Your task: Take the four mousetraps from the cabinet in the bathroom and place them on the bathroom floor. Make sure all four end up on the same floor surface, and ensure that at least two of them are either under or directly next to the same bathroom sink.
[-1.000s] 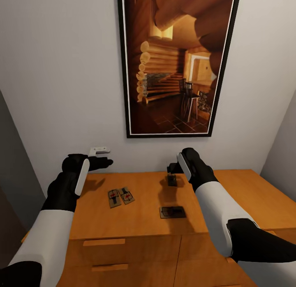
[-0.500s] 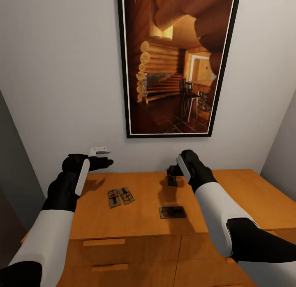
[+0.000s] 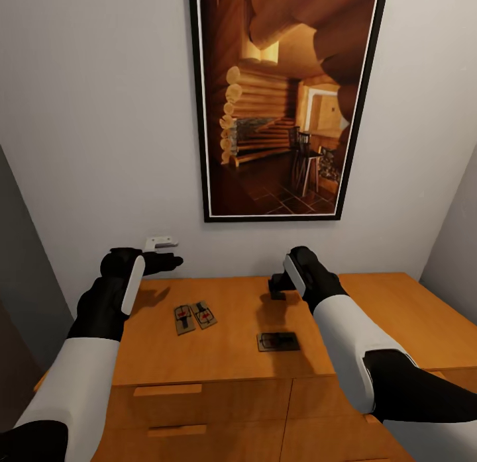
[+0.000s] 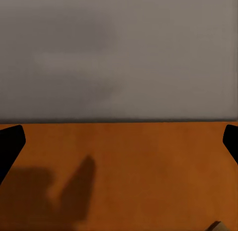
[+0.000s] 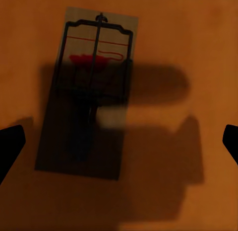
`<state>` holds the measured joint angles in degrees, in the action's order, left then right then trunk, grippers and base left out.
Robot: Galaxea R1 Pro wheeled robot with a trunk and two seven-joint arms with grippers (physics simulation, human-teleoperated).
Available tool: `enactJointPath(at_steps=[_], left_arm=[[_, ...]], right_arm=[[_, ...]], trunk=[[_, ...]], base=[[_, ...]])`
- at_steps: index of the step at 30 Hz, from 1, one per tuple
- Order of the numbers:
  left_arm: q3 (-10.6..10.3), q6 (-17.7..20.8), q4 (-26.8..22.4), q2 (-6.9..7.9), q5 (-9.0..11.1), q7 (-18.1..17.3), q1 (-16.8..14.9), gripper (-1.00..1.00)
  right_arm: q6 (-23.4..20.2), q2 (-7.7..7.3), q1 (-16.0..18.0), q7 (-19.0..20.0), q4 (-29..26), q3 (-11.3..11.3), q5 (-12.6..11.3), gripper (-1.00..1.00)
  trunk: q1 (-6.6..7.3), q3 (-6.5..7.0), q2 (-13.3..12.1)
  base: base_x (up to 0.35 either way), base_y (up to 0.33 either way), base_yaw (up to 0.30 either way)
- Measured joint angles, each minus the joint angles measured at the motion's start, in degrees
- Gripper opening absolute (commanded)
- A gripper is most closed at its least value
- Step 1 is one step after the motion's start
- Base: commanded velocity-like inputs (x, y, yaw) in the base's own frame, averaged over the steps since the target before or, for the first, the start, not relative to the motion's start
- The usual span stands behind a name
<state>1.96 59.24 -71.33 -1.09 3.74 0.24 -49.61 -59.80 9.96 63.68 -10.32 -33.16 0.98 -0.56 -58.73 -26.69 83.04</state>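
item: four small flat dark-brown mousetraps on the flat top of the low orange-brown wooden cabinet (image 3: 225,356). two lie side by side (image 3: 195,316) near the left gripper (image 3: 173,261); one (image 3: 277,341) lies nearer the front edge; one (image 5: 87,99) sits below the right gripper (image 3: 274,284), within its shadow.

fingers: both pairs spread wide apart, holding nothing.

risk: the trap is thin and flat; a descent off centre could let the fingertips skid over the board, push it along the smooth top, or catch the wire bar.

room: plain pale wall, large black-framed picture of a log interior (image 3: 286,98), drawer fronts with bar handles below.
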Motion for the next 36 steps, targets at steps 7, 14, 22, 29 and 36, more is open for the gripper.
enactJointPath(at_steps=[7,14,22,29,36], left_arm=[[0.00,0.00,0.00,0.00,0.00,0.00,0.00,1.00],[0.00,0.00,0.00,0.00,0.00,0.00,0.00,1.00],[0.00,0.00,0.00,-0.11,0.00,0.01,0.00,1.00],[0.00,0.00,0.00,-0.16,0.00,0.06,0.00,1.00],[-0.02,0.01,0.00,-0.18,0.00,0.08,0.00,1.00]], right_arm=[[0.00,0.00,0.00,0.21,0.08,0.00,-0.44,1.00],[-0.03,0.00,0.00,0.51,0.04,-0.04,-3.15,1.00],[-0.05,0.01,0.00,0.70,0.06,-0.09,-6.97,1.00],[-0.05,0.01,0.00,0.53,0.05,-0.16,-7.76,1.00],[-0.05,0.01,0.00,0.39,0.07,-0.23,-7.85,1.00]], trunk=[[0.00,0.00,0.00],[0.00,0.00,0.00],[0.00,0.00,0.00],[0.00,0.00,0.00],[0.00,0.00,0.00]], base=[[0.000,0.000,0.000],[0.000,0.000,0.000],[0.000,0.000,0.000],[0.000,0.000,0.000],[0.000,0.000,0.000]])
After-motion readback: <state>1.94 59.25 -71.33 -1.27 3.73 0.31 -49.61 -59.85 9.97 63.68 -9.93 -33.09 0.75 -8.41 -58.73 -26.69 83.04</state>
